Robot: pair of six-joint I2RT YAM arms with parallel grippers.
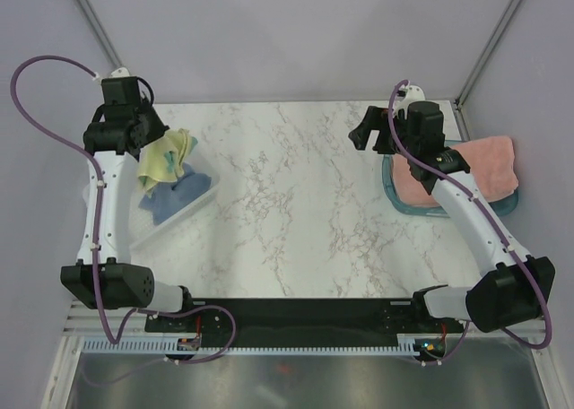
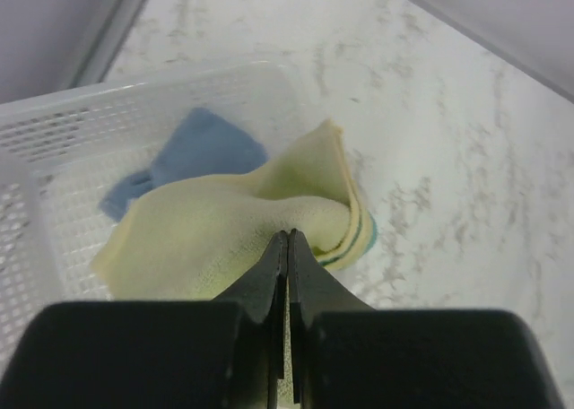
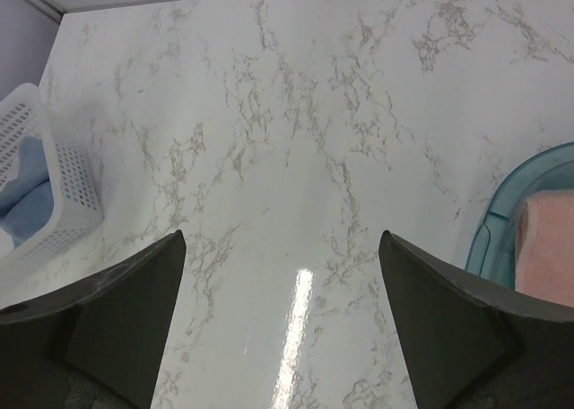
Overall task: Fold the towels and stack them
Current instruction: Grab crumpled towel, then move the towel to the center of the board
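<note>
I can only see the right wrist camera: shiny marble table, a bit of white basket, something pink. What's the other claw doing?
Observer: The left claw is shut on a pale-yellow towel with teal stripes, above the white basket.
Operator: Is anything else in there?
Observer: Yes, a blue towel lies in the basket, partly hidden by the yellow one.
Operator: And the pink stuff by me?
Observer: That's a salmon-pink towel, lying on a teal tray and covering most of it.
</note>
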